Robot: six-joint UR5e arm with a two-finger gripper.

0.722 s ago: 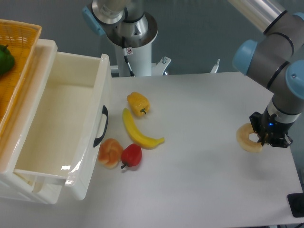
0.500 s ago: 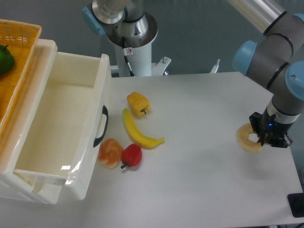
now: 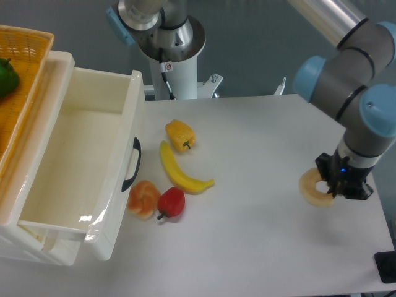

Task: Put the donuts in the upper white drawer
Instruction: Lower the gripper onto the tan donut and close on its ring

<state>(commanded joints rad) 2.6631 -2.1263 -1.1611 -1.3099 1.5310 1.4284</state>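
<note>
Near the surface's right edge, your end effector (image 3: 332,187) is clenched on one rim of the donut (image 3: 312,188), apparently lifted clear; so shallow a pinch could let it slip before reaching the upper white drawer (image 3: 80,167) at left.

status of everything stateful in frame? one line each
upper white drawer: pulled open, nothing visible inside.
donut: gripped at its right edge, tilted; lift off the table unclear.
gripper: shut on the donut.
banana: lying flat on the table.
red pepper: on its side, touching the orange pastry.
yellow pepper: lying on the table.
orange wicker basket: holds a green item.
</note>
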